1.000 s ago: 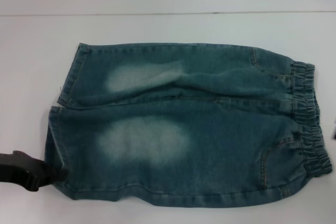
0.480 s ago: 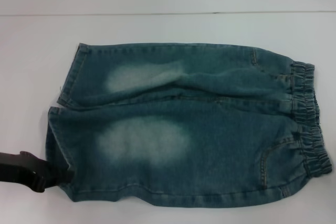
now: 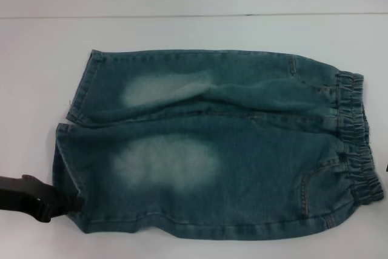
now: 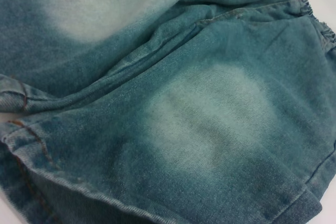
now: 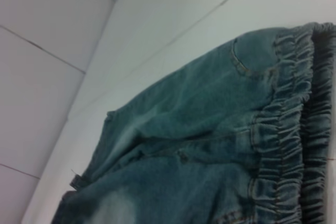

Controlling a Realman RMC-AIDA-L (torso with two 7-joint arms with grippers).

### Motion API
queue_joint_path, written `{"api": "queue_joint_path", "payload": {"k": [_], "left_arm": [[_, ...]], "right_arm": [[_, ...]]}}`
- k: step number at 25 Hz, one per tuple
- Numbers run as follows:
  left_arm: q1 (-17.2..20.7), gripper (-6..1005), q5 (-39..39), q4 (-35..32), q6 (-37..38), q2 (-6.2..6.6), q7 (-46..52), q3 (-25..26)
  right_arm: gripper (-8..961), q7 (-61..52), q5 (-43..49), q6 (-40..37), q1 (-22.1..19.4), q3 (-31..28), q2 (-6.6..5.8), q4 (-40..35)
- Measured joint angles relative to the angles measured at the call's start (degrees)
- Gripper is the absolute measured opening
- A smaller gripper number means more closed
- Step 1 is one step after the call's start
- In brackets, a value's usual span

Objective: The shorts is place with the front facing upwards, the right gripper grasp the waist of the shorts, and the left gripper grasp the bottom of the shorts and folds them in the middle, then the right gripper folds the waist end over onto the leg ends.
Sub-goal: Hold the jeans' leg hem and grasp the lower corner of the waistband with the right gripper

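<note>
One gripper in sight: my black left gripper (image 3: 57, 203), at the near-left corner of the leg ends (image 3: 71, 150); I cannot tell if it is closed on the hem.
Shorts: blue-green faded denim shorts (image 3: 218, 150), flat, long axis left to right.
Waist: puckered elastic waist (image 3: 357, 144), far right; right gripper unseen.
Surface: plain white surface (image 3: 194, 34), bare beyond the denim.

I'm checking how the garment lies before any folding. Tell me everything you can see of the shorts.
The shorts are faded blue-green denim with two pale bleached patches, lying flat and unfolded on the white table. The gathered elastic waist points to the robot's right, with pocket stitching beside it; the hemmed leg ends point left. Soft creases run between the legs. The left hand meets the near leg's hem corner.
</note>
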State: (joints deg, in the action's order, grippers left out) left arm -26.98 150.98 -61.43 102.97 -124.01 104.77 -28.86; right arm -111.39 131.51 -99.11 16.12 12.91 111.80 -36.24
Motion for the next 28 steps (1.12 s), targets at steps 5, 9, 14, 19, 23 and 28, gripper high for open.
{"api": "queue_joint_path", "payload": {"k": [5,9,14,19,23,28], "left_arm": [[0.0,29,0.0,0.39,-0.55,0.0,0.0,-0.59],[-0.03,29,0.02,0.78,-0.9,0.0,0.0,-0.8],[-0.26,29,0.02,0.87,-1.27,0.0,0.0,-1.15],[-0.62,29,0.02,0.88,-0.86,0.0,0.0,-1.16],[-0.73,28,0.02,0.88,-0.84,0.0,0.0,-1.14],[-0.85,28,0.02,0.88,-0.89,0.0,0.0,-1.12]], "right_arm": [[864,-1.15,0.1,2.32,0.73,2.14,0.24,-0.02],[863,-2.55,0.15,4.53,1.29,3.71,0.38,0.03],[861,-3.27,0.5,5.99,2.06,5.35,0.62,0.28],[859,-4.11,2.52,6.34,3.04,6.12,0.7,0.67],[858,-4.19,3.03,6.38,3.45,7.33,0.79,1.22],[856,-4.27,3.06,5.98,3.97,7.75,0.82,1.44]]}}
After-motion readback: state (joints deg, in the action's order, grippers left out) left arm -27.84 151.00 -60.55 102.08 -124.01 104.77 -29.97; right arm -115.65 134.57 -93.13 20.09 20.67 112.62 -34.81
